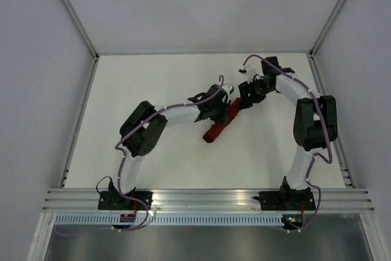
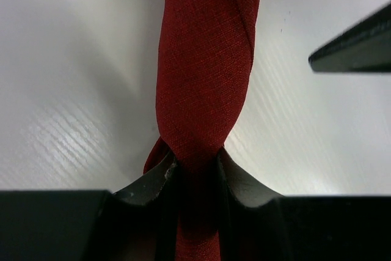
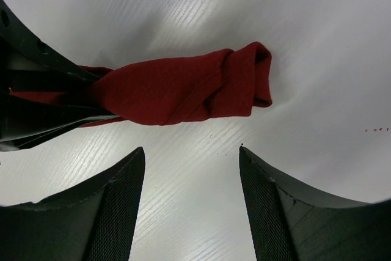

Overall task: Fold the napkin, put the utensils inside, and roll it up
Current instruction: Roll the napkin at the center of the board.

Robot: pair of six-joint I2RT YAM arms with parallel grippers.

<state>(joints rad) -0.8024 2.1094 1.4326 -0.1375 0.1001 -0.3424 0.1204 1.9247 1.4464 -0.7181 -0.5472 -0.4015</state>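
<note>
Top view: the napkin (image 1: 215,131) lies as a rolled maroon bundle on the table (image 1: 153,77), slanting from lower left to upper right. The left gripper (image 1: 221,109) sits on the napkin's middle. The right gripper (image 1: 246,97) is just past the upper-right end of the napkin.

Left wrist view: the left gripper (image 2: 194,166) is clamped on the napkin (image 2: 204,71). Its fingers (image 2: 149,184) press in from both sides and pinch the roll narrow. To the right of the napkin, a dark finger (image 2: 357,50) of the right gripper juts in, apart from the cloth.

Right wrist view: the right gripper (image 3: 192,169) has its fingers (image 3: 119,212) spread wide with only table between them, near the napkin (image 3: 183,90) and not touching it. The napkin's free end is folded over on itself. At the napkin's left, the left gripper (image 3: 36,111) holds it.
</note>
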